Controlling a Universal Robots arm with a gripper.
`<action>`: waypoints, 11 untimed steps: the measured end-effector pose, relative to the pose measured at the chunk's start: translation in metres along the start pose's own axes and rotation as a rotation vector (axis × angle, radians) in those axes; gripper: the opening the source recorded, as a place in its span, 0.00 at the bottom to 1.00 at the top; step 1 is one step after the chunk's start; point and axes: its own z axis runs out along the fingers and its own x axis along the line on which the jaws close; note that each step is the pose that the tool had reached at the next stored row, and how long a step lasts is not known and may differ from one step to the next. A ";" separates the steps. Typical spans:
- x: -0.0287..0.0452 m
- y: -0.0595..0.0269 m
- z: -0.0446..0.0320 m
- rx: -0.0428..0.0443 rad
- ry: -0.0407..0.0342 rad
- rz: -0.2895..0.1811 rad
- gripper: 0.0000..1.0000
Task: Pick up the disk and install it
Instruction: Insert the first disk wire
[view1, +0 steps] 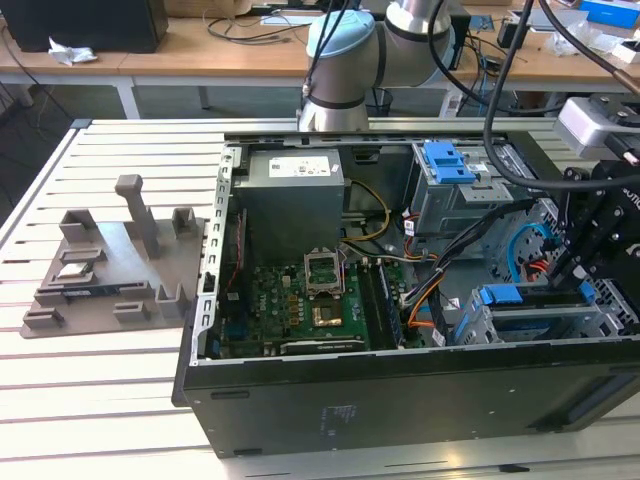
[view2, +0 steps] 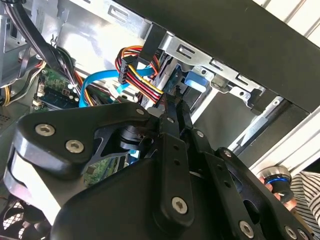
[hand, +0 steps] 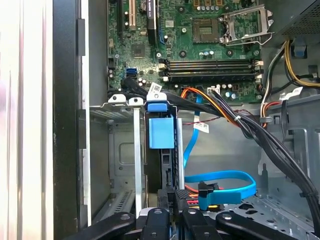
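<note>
While the jaws stand shut on nothing, the disk sits edge-on in the drive cage directly ahead of them.

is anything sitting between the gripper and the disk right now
Nothing visible does. In the first wrist view the gripper is right at the end of the disk, which stands edge-on in the drive cage; the blue cable lies beside.

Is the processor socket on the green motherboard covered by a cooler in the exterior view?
No. The processor socket on the motherboard lies bare, with its metal frame and contact area exposed and no cooler over it.
</note>
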 end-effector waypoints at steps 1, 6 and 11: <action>0.0000 -0.0001 0.0007 0.0000 0.0000 0.000 0.17; 0.0000 -0.0001 0.0029 -0.0001 0.0001 0.000 0.17; 0.0000 0.0001 -0.0003 0.0010 -0.0028 0.000 0.17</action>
